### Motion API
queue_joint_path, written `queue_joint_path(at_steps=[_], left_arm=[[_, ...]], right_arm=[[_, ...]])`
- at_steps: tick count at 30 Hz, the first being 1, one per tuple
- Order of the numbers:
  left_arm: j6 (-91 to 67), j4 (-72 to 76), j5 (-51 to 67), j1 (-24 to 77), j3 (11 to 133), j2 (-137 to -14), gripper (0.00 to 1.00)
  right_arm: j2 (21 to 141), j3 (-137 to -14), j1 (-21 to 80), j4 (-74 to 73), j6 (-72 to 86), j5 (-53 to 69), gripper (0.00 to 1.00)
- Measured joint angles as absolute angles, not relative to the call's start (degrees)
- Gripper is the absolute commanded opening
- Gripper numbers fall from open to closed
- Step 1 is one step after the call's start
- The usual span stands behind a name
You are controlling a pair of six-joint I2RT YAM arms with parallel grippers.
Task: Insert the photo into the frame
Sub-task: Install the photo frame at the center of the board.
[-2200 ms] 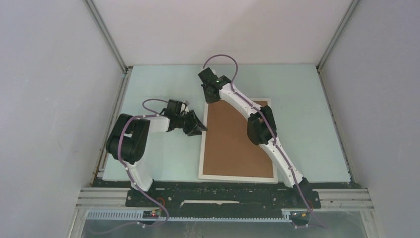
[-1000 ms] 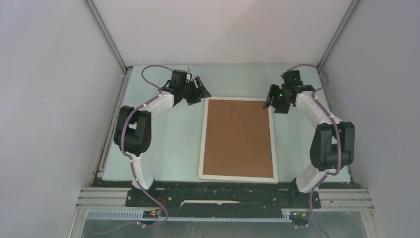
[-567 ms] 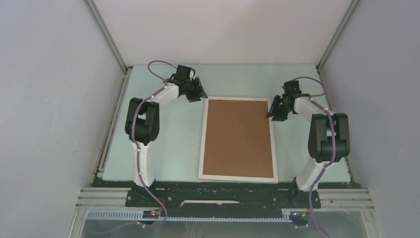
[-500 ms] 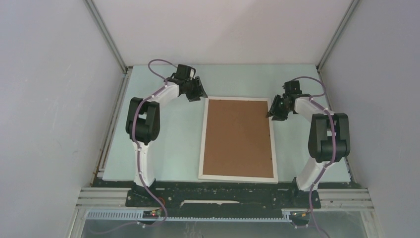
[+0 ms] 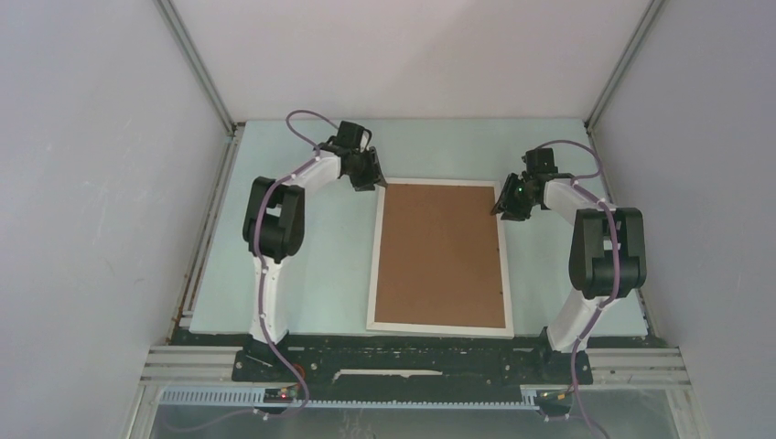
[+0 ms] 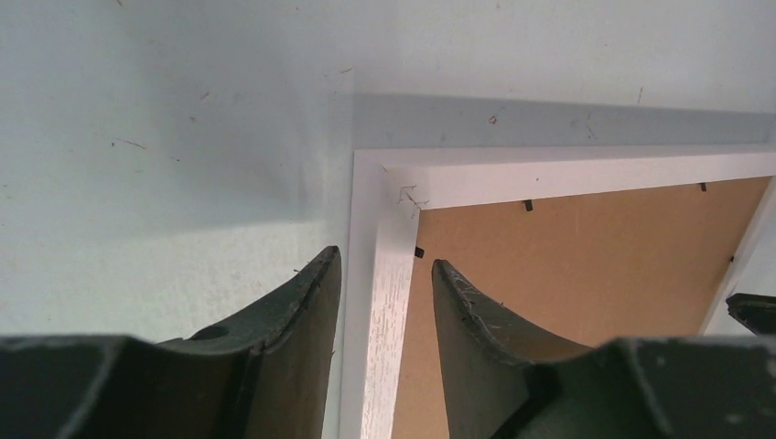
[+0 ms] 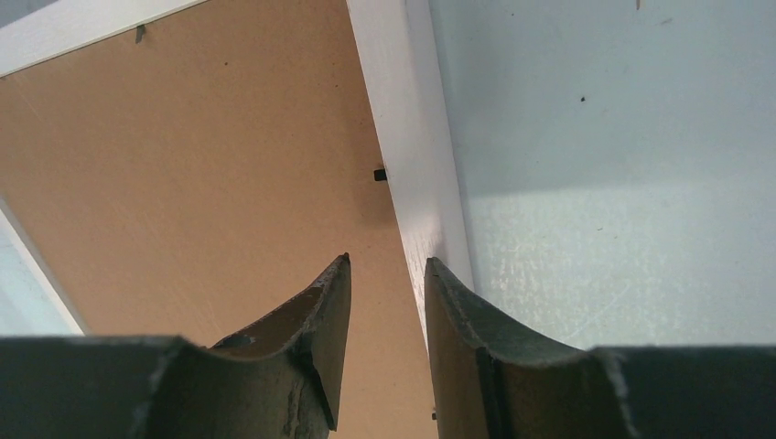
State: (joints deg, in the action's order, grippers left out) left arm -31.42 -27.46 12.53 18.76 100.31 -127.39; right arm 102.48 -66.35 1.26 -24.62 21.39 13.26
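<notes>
- Top external view: the frame (image 5: 374, 274) lies back-up on the table (image 5: 302, 274) with the brown board (image 5: 439, 256) seated in it. It reaches from both grippers back toward the arm bases.
- The frame's far left corner sits at the tips of the left gripper (image 5: 375, 183).
- Left wrist view: the fingers (image 6: 293, 311) straddle the side rail, one on the table side and one on the board side.
- The far right corner sits a little beyond the tips of the right gripper (image 5: 502, 207).
- Right wrist view: one finger is over the board and the other is in front of the rail.
- Both jaws are part-closed. I cannot tell whether they clamp the rail or only stand near it.
</notes>
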Motion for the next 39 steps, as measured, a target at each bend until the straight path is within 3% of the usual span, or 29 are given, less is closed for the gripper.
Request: queue_joint_path(at_steps=[7, 17, 39], left_arm=[[-31.2, -27.7, 12.1, 19.0, 100.3, -127.6, 0.38], [-31.0, -27.9, 11.7, 19.0, 100.5, -128.3, 0.42], [-30.4, -29.8, 9.3, 20.1, 103.7, -130.1, 0.38]], right_arm=[[102.6, -66.3, 1.3, -24.2, 21.4, 13.9, 0.43], [102.7, -66.3, 1.3, -24.1, 21.3, 14.0, 0.43], [102.7, -66.3, 1.3, -24.1, 21.3, 14.1, 0.43]])
